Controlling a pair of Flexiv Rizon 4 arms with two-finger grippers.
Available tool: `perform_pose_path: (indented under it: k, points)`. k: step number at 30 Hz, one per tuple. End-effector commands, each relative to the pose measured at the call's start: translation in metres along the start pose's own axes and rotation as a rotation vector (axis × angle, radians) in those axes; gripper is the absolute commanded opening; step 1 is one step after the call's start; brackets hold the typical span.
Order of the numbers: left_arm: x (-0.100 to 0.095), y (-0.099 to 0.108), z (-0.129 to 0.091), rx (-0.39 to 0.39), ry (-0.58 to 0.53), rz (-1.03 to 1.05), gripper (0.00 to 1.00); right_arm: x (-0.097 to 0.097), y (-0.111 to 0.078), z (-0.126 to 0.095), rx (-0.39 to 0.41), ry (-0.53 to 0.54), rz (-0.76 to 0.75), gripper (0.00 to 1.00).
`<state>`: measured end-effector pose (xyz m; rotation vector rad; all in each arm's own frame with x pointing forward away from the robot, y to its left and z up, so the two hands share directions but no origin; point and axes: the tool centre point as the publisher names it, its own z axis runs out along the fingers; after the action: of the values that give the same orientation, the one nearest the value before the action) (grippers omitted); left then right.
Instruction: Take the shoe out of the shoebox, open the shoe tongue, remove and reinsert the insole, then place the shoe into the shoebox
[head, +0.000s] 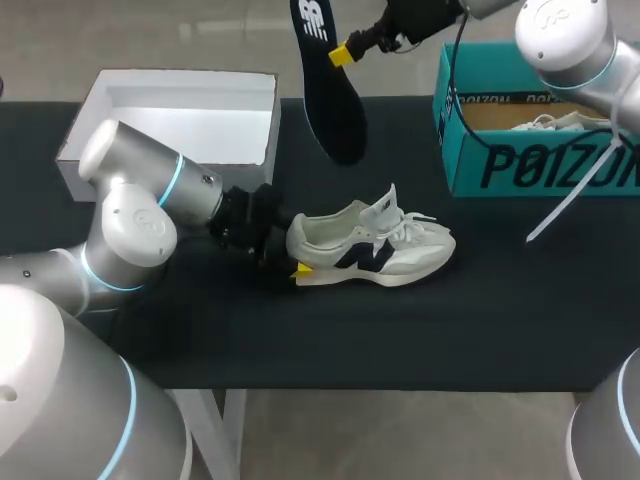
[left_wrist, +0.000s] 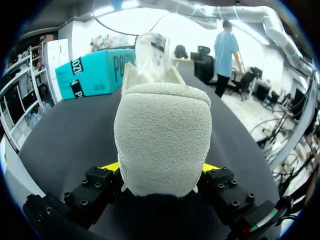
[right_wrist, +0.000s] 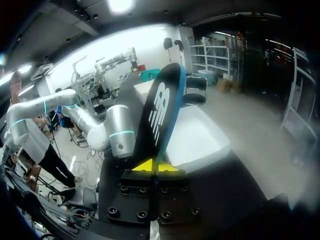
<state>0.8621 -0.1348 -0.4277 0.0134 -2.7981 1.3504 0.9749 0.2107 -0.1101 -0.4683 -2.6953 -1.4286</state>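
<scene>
Shoe (head: 375, 250) lies mid-bench, tongue raised, out of the shoebox (head: 530, 150) at the far right corner, its heel pinched by the left pincer (head: 293, 250). Right pincer (head: 342, 54) pinches the extracted insole (head: 330, 95) aloft over the far edge. Reinsertion and boxing apparently remain.

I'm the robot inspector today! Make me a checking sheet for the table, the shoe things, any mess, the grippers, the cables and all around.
Surface: black table.
Job's things: white shoe on the table, tongue up; dark insole out of it, held in the air; teal shoebox at the back.
Clutter: open white box.
Grippers: left gripper shut on the shoe's heel; right gripper shut on the insole.
Cables: black cable hangs from the right arm beside the shoebox.
Surroundings: nothing seen reaching over the table.
</scene>
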Motion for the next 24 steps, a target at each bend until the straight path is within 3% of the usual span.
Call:
perform_pose_path:
  k: [1, 11, 16, 24]
  points:
    - [0.001, 0.002, 0.002, -0.001, -0.002, 0.000, 0.00, -0.001, 0.002, 0.002, 0.003, 0.000, 0.000, 0.00]
    - [0.001, 0.002, 0.002, -0.001, -0.002, 0.000, 0.00, -0.001, 0.002, 0.002, 0.003, 0.000, 0.000, 0.00]
    - [0.001, 0.002, 0.002, -0.001, -0.002, 0.000, 0.00, 0.023, -0.017, -0.025, -0.041, -0.036, 0.055, 0.00]
    - [0.001, 0.002, 0.002, -0.001, -0.002, 0.000, 0.00, 0.065, -0.033, -0.054, -0.085, -0.049, 0.073, 0.00]
